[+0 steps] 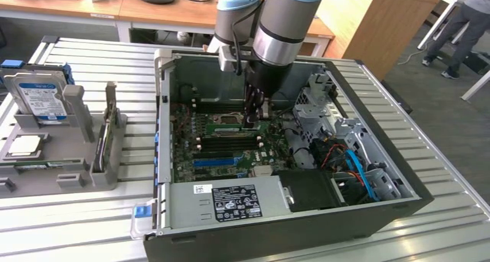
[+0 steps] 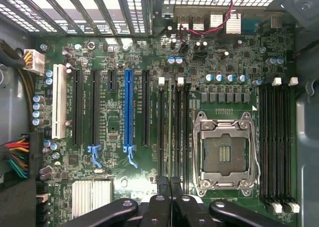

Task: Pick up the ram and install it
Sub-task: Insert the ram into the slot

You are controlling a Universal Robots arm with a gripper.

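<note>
Gripper [image 1: 255,123]: down inside open PC case [image 1: 400,153], centre of frame, fingers clamped shut on ram [image 1: 227,127]. Ram: held on edge, lengthwise along black memory slots [image 1: 229,140], just beside CPU socket [image 1: 224,117], above motherboard [image 1: 187,159]. Seated in slot or not: can't tell. Far left of frame, well apart from case: grey tray [image 1: 77,171] w/ hard drive [image 1: 37,98] standing upright
</note>
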